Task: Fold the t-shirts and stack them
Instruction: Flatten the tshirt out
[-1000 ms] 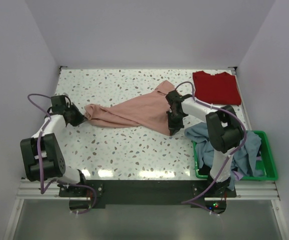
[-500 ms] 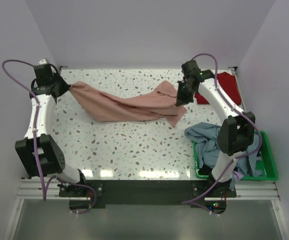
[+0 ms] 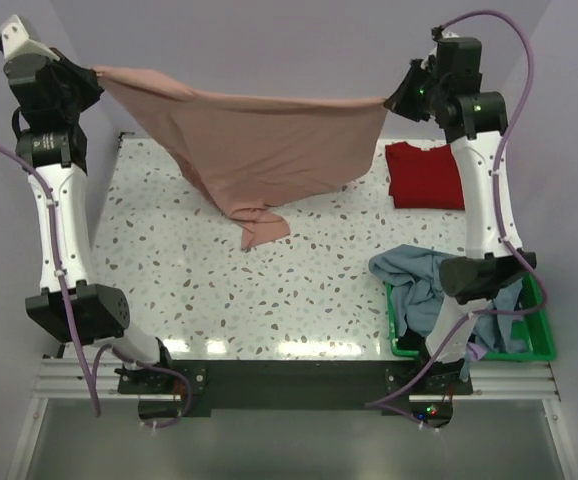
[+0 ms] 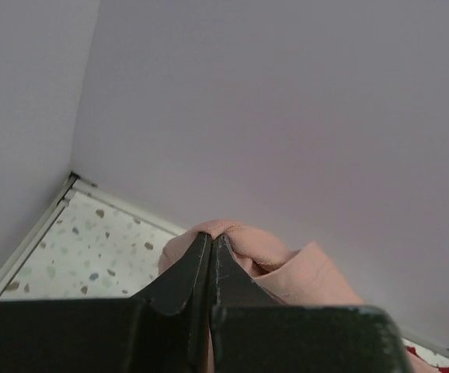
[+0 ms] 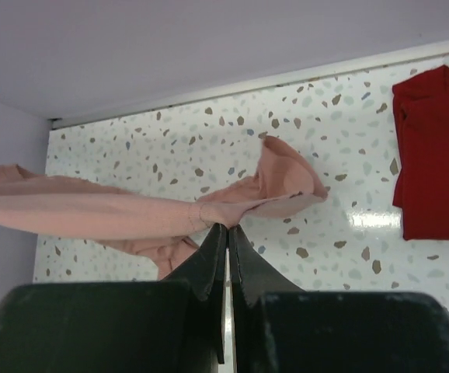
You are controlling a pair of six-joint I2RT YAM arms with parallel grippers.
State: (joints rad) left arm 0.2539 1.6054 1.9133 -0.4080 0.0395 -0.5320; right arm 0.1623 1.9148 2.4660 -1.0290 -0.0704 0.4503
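Observation:
A salmon-pink t-shirt (image 3: pixel 259 145) hangs stretched in the air between both arms, its lowest part (image 3: pixel 259 228) touching the table. My left gripper (image 3: pixel 91 72) is raised high at the far left and shut on one end of it (image 4: pixel 236 237). High at the far right, my right gripper (image 3: pixel 394 98) is shut on the other end (image 5: pixel 232 208). A folded deep red t-shirt (image 3: pixel 427 175) lies flat at the back right of the table. Light blue-grey t-shirts (image 3: pixel 414 270) spill out of the basket.
A green plastic basket (image 3: pixel 539 335) stands at the near right, holding crumpled shirts, a mauve bit (image 3: pixel 474 348) among them. The speckled table (image 3: pixel 219 300) is walled on the left, back and right. Purple cables loop off both arms.
Both arms have risen high and spread apart. The pink shirt went from lying bunched on the table to hanging taut between the grippers.

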